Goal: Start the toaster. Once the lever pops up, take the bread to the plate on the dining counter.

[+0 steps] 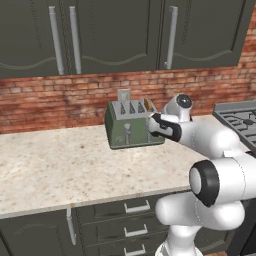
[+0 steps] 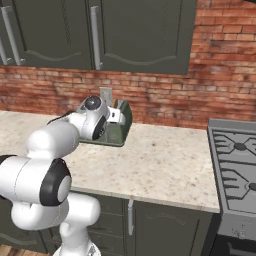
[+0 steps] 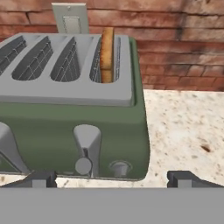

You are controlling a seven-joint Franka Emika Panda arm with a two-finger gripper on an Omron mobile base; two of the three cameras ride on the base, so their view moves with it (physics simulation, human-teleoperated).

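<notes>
The olive-green toaster (image 1: 120, 131) (image 3: 122, 131) stands on the beige counter against the brick wall. Its steel top has several slots. The bread (image 3: 107, 50) (image 1: 148, 105), a golden-brown slice, stands upright in the rightmost slot, its top edge above the rim. The lever (image 3: 87, 146) is the right-hand silver slider on the front, with a round knob at its lower end. My gripper (image 3: 113, 179) (image 1: 151, 125) is open, level with the upper part of the toaster's front and close to it; its fingertips (image 3: 39, 178) stand wide on either side of the lever, holding nothing. The plate and the dining counter are out of view.
A wall outlet (image 3: 70, 18) sits behind the toaster. A gas stove (image 2: 235, 160) (image 1: 240, 120) adjoins the counter on the right. Dark upper cabinets (image 1: 115, 35) hang above. The stone counter top (image 1: 55, 165) stretches left of the toaster, with drawers below.
</notes>
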